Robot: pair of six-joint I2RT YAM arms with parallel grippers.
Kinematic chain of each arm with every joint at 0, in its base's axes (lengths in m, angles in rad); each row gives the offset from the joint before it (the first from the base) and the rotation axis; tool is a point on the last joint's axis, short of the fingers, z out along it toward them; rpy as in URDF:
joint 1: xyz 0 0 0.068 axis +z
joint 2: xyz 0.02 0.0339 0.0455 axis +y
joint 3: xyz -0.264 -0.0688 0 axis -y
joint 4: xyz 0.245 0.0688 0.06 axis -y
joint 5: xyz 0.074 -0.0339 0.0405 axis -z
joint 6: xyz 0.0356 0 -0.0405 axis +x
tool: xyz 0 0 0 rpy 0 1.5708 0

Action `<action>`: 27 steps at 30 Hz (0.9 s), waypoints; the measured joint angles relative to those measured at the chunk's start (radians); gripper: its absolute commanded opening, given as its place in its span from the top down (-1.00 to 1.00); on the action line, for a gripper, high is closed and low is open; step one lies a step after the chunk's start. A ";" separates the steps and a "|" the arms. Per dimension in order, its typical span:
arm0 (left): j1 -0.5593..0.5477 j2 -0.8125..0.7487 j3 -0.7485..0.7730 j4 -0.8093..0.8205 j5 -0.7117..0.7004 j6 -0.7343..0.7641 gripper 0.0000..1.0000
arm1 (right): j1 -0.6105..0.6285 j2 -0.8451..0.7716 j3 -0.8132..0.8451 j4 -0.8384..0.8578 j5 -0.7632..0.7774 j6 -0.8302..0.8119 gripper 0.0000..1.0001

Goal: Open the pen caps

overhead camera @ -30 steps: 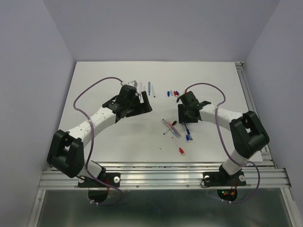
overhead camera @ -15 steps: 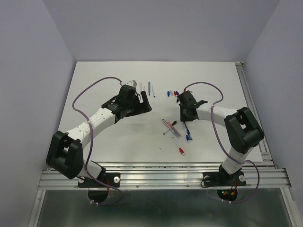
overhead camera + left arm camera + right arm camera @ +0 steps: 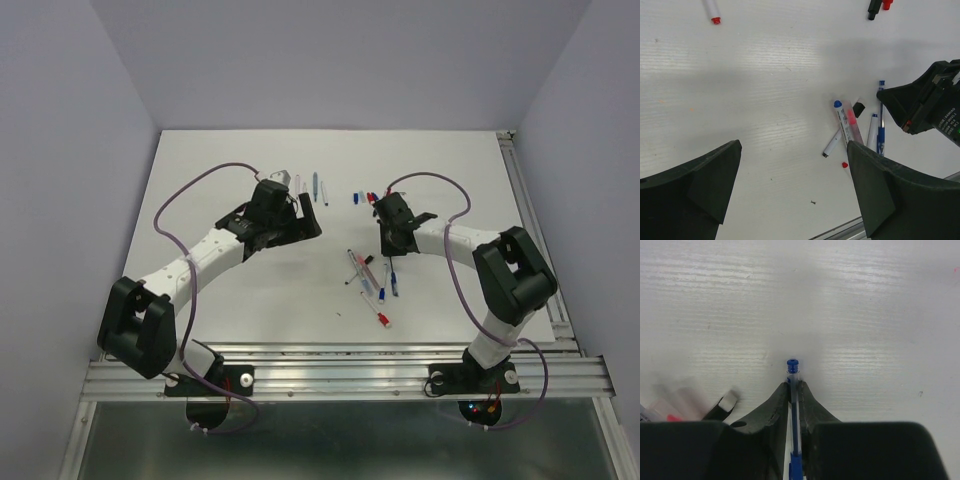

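Note:
My right gripper (image 3: 794, 390) is shut on a thin clear pen with blue ink (image 3: 793, 382). Its blue end plug (image 3: 792, 362) sticks out past the fingertips, low over the white table. In the top view my right gripper (image 3: 392, 240) stands at the upper end of a cluster of pens (image 3: 370, 278). Loose pen caps (image 3: 362, 197) in blue, red and black lie behind it. My left gripper (image 3: 300, 215) hangs open to the left of the cluster. The left wrist view shows the same pens (image 3: 846, 125) and nothing between its fingers (image 3: 692, 182).
A few more pens (image 3: 316, 185) lie at the back near the left gripper. A white pen with a red end (image 3: 378, 312) lies toward the front edge. A black cap (image 3: 722, 405) sits just left of my right fingers. The metal rail (image 3: 340, 365) bounds the near side.
My right gripper has shut on the blue pen and shifted slightly left. The pens in the cluster have been nudged a little. The left arm has stayed still.

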State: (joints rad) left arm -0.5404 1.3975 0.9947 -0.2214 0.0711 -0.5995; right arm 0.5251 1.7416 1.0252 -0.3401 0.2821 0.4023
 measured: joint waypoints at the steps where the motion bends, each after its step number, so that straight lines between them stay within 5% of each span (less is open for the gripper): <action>1: -0.002 0.000 0.000 0.000 0.000 0.000 -0.98 | 0.000 0.000 0.000 0.000 0.002 -0.004 0.88; 12: -0.090 0.000 0.002 0.071 0.119 0.064 -0.98 | 0.000 -0.230 0.001 -0.022 0.027 -0.015 0.93; 27: -0.231 0.038 0.018 0.334 0.318 0.103 -0.89 | 0.000 -0.473 -0.003 0.182 -0.021 0.394 0.92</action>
State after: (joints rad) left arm -0.7715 1.4357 1.0122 0.1127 0.3889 -0.4969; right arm 0.5251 1.2682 1.0225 -0.1577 0.2607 0.7963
